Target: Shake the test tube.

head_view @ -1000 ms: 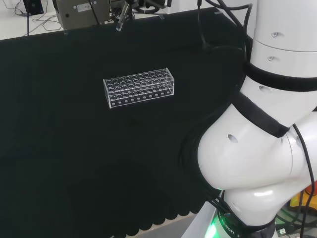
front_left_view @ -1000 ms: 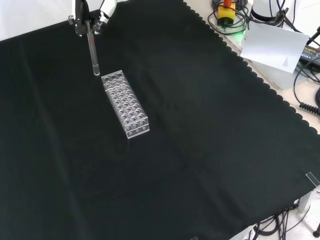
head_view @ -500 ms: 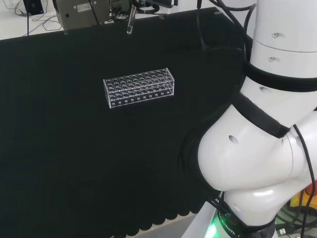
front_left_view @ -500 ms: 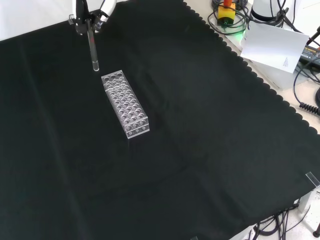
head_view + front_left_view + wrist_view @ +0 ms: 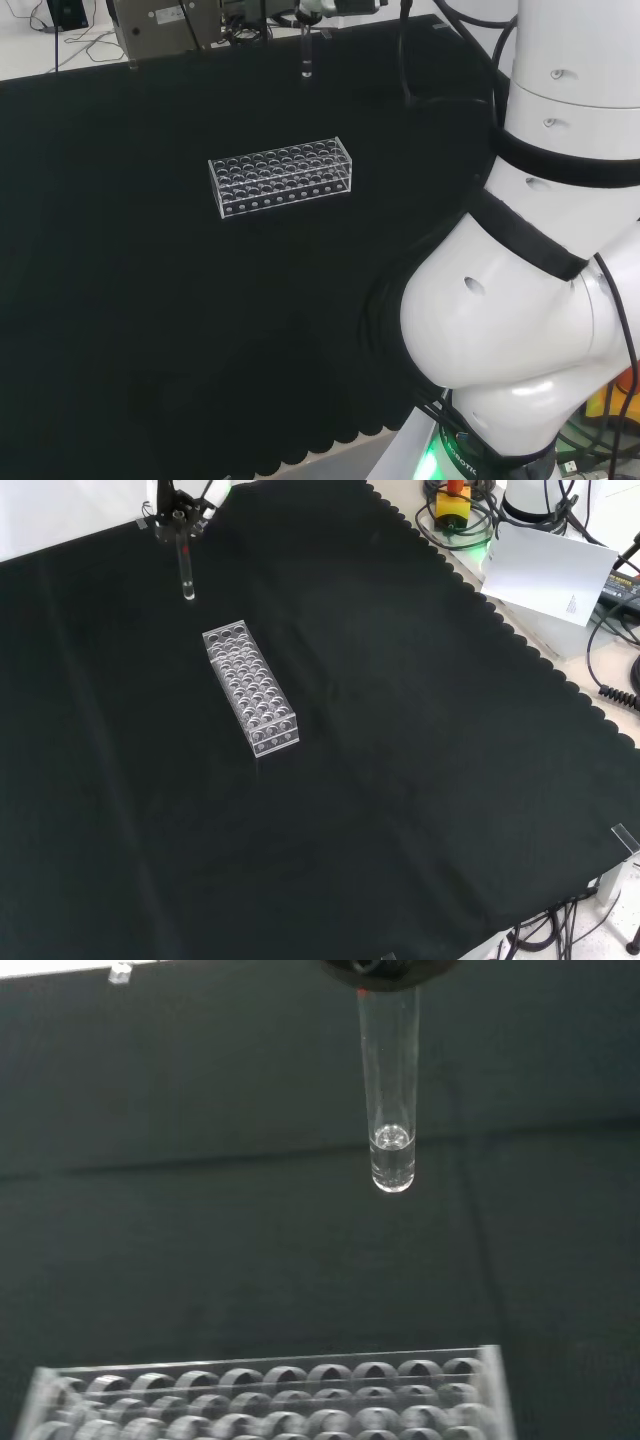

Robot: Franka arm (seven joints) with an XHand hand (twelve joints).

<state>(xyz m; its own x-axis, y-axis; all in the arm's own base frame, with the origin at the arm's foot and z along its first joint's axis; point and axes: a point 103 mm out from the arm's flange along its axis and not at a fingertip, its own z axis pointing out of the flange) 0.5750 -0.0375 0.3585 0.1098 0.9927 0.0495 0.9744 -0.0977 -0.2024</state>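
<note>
test tube point(image 5: 186, 572): clear glass, round bottom, hangs upright in the air above the cloth, clear of the rack; front view puts it beyond the rack's far end
contents: small amount of clear liquid at the bottom, visible in wrist view point(image 5: 392, 1160)
hand point(image 5: 178, 502): fingers pinched on the tube's top end
rack point(image 5: 250, 686): clear plastic block, rows of round holes, none filled, sits flat on bench
bench point(image 5: 420, 760): black cloth, matte, scalloped edge

Head view looks over the arm, front view opposite; both share the rack point(image 5: 282, 177) point(image 5: 251, 687)
</note>
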